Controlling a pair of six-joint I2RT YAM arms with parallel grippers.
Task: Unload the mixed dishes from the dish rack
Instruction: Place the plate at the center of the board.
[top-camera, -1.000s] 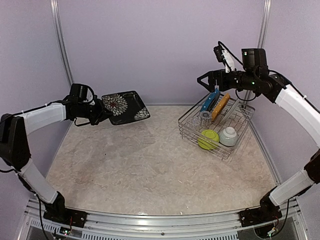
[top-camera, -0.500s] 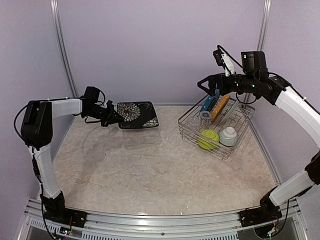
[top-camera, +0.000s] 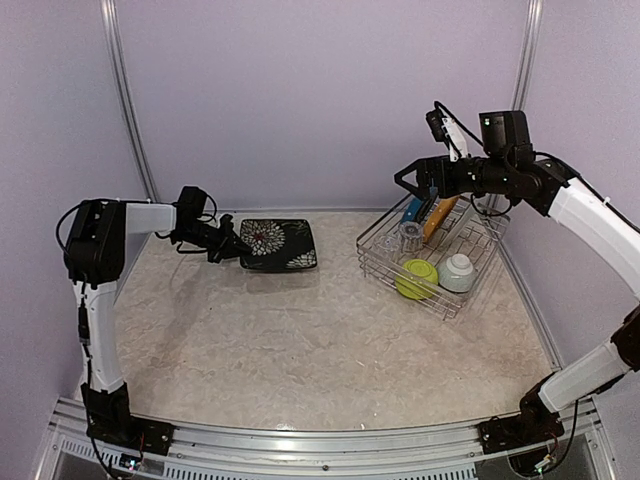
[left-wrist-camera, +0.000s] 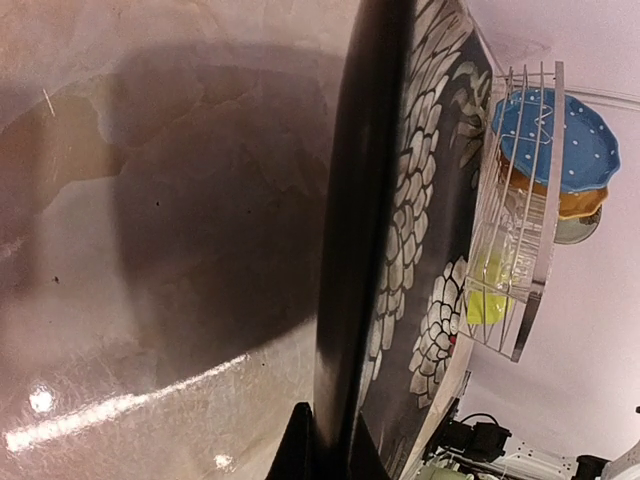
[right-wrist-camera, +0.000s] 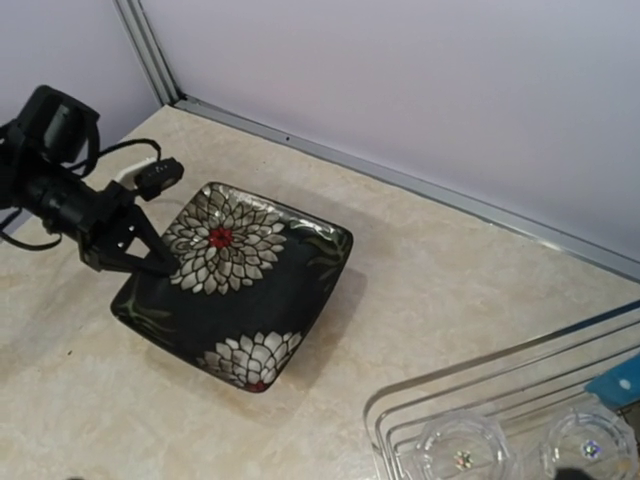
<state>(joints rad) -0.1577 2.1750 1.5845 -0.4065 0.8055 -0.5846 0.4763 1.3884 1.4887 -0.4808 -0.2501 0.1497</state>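
Note:
My left gripper (top-camera: 236, 253) is shut on the left edge of the black square plate (top-camera: 281, 245), which has white flowers and is held low over the table at the back left. In the left wrist view I see the plate edge-on (left-wrist-camera: 365, 200) between my fingertips (left-wrist-camera: 300, 450). The right wrist view looks down on the plate (right-wrist-camera: 235, 290) and the left gripper (right-wrist-camera: 140, 255). My right gripper (top-camera: 403, 181) hangs open and empty above the far left corner of the dish rack (top-camera: 478, 262). The rack holds a blue dotted plate (top-camera: 416, 207), a yellow plate (top-camera: 441, 212), a lime-green bowl (top-camera: 415, 279), a pale bowl (top-camera: 458, 271) and two clear glasses (top-camera: 410, 236).
The rack stands at the back right, close to the right wall. Its near corner (right-wrist-camera: 480, 400) and both glasses (right-wrist-camera: 460, 455) show in the right wrist view. The purple back wall runs just behind the plate and rack. No teal plate shows.
My left arm has swung the black plate to the right and down to near the table. My right gripper has sunk a little over the rack's corner.

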